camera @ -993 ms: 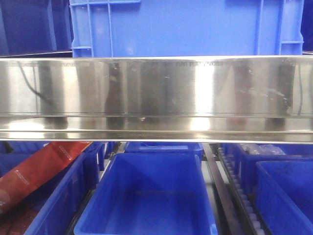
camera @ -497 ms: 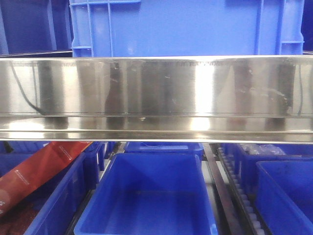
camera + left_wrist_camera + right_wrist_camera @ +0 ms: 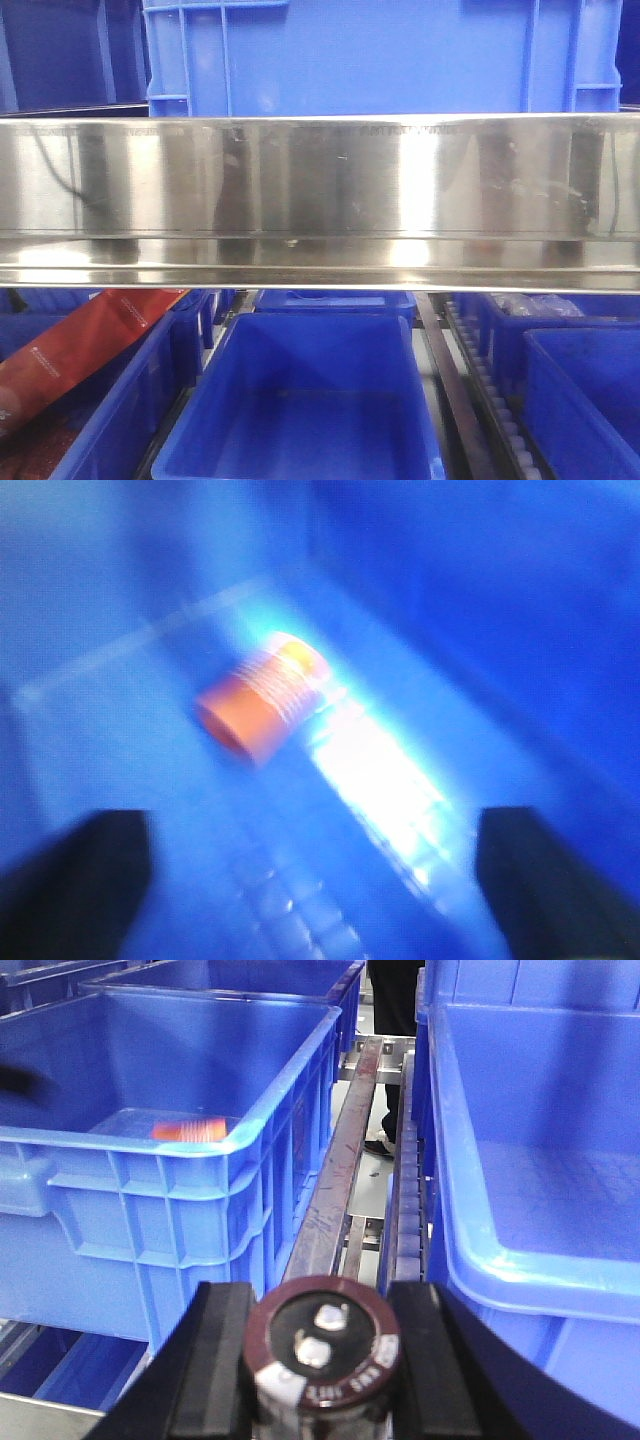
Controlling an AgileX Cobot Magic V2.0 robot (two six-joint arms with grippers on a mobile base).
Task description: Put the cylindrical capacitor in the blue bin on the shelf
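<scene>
Right wrist view, left to right: left of the cylindrical capacitor [image 3: 322, 1345] stands a blue bin [image 3: 170, 1190] with an orange object [image 3: 190, 1128] in it. Straight beyond the capacitor, a roller track [image 3: 345, 1150] of the shelf [image 3: 320, 190] runs away between the bins. Right of the capacitor is a second blue bin [image 3: 540, 1190].

The right gripper [image 3: 322, 1360] is clamped on the capacitor, a finger pressed to each side and the terminals facing the camera. I judge this the carry step: the part is held but not yet over any bin. The next move calls for raising it above a rim, shifting it over that bin, then releasing.

The left gripper [image 3: 315, 880] hangs spread wide and empty inside a bin, over an orange cylinder [image 3: 262, 705]. It is perhaps a spool, but the picture is too blurred to say.

Pale lettering rings the capacitor's sleeve but cannot be read. Nor can the small print on the red carton [image 3: 80, 350] in the front-facing view.
</scene>
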